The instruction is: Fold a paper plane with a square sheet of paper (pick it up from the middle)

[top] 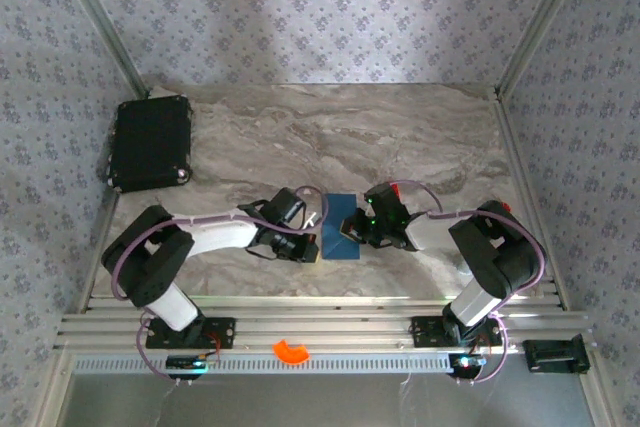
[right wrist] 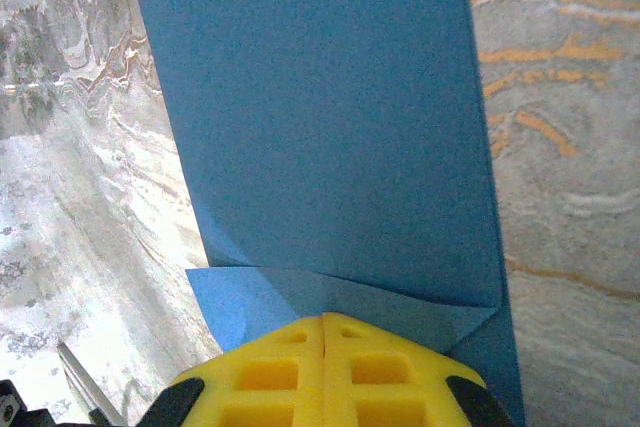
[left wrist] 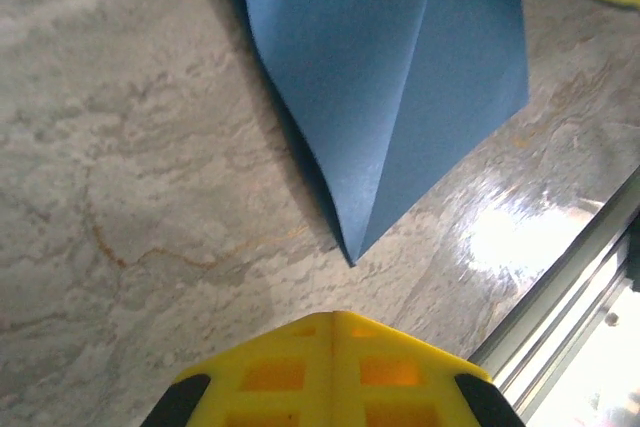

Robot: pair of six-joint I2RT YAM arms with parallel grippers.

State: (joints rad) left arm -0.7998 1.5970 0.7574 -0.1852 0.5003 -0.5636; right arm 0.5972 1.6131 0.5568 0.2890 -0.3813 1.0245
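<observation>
Pressing on a folded flap of the thin dark blue paper sheet [right wrist: 320, 127] are the right fingers [right wrist: 270, 372]. The left fingers [left wrist: 270, 377], pressed together, sit near its pointed corner. A black rectangular case [top: 150, 142] lies far beyond them.

**Sheet between the two pincers**

The square sheet of paper [top: 335, 215] lies on the table [top: 430, 137], just ahead of the left gripper [top: 314, 244] and under the tip of the right gripper [top: 349, 230]. The case [top: 150, 143] sits well beyond and left of the left gripper.
</observation>
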